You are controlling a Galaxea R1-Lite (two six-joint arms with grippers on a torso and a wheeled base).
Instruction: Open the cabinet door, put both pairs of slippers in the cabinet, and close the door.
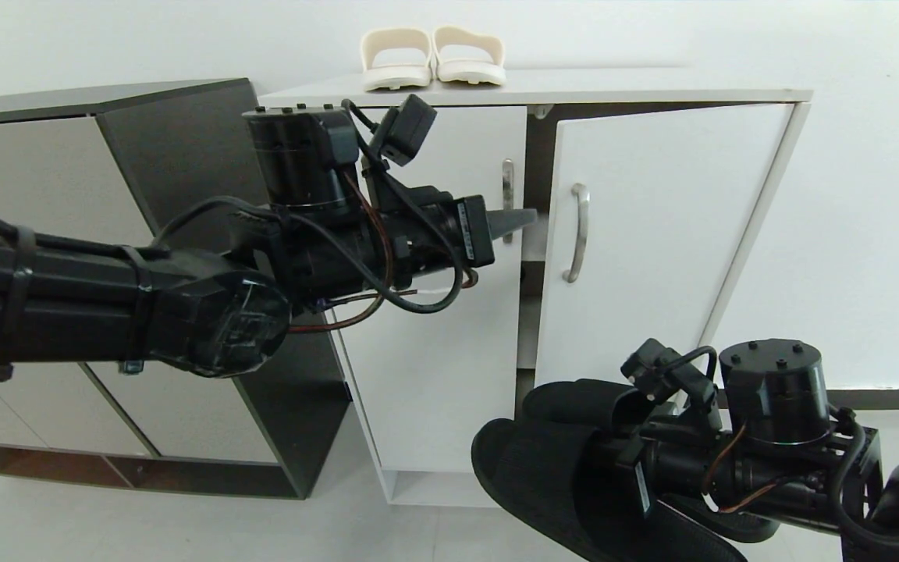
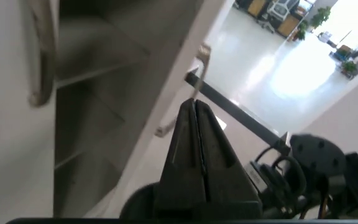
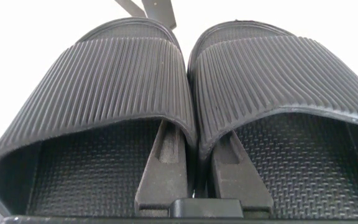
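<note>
Jaws of the right gripper [image 3: 196, 143] clamp the black slippers [image 3: 123, 81], one finger under each ribbed strap, pinching the touching inner walls. The pair looks light, soft and bendy, with toes leading toward the ajar right door [image 1: 652, 234]. On the left gripper [image 1: 524, 219] the jaws are pressed together at the door gap. The white slippers [image 1: 434, 56] sit at the back edge of the cabinet top [image 1: 652, 82], toes likely to the wall.

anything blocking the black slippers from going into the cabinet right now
Yes. The right door is only ajar and covers most of the opening beyond the black slippers; the left gripper, jaws shut, sits in the narrow gap.
</note>
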